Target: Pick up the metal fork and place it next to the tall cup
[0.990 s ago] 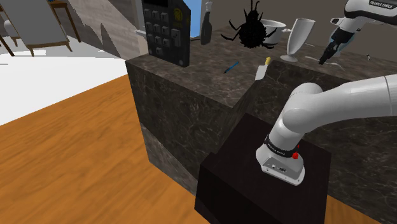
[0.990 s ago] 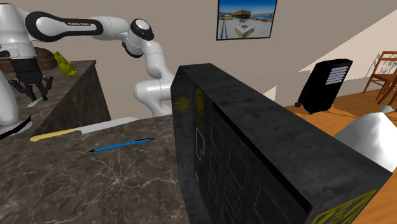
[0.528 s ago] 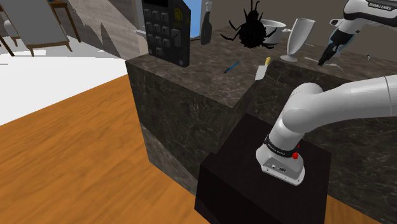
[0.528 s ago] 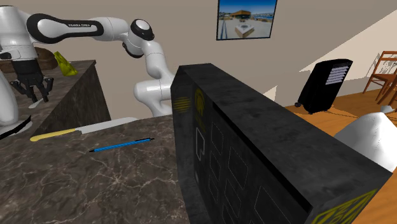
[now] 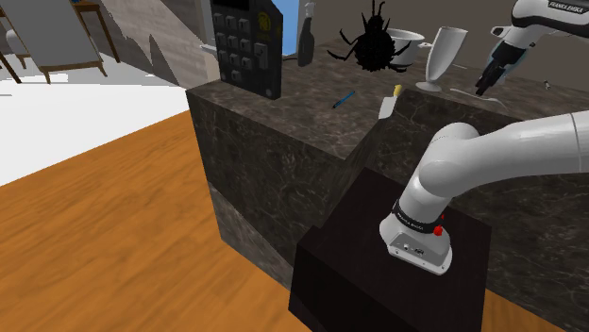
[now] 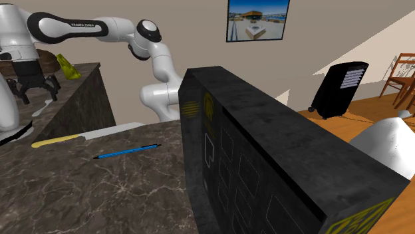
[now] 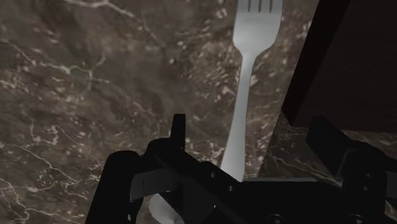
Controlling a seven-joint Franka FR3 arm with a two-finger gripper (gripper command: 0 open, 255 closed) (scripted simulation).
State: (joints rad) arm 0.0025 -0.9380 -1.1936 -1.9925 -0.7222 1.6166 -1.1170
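Wrist view: you look down along the hand (image 7: 249,124) onto the fork (image 7: 245,89), which lies flat on the dark marbled bench (image 7: 95,83), tines pointing away and the handle running back between the two fingers
Hand: spread wide, one finger on each side of the handle and neither touching it; it has hold of nothing and appears to hang just clear of the bench
Fork's place: on the bench near the tall cup (image 5: 444,55), on the cup's side toward the shoulder view's right, and apart from it
Handling: judge it stiff, light and thin, with a smooth surface that will slip from a slack pinch; it lies so low that your fingertips must come right down to the bench to catch its edges
Where to take hold: across the narrow handle, about where the fingers straddle it, rather than at the broad tines; a grip near the middle should keep it from tipping
Shoulder view gives you: cup and fork together, so plan the set-down spot from there
Second exterior view gives you: the hand from the side, with its height over the bench, plus a yellow-handled knife (image 6: 66,138) and a blue pen (image 6: 126,151), both farther from the cup than the fork
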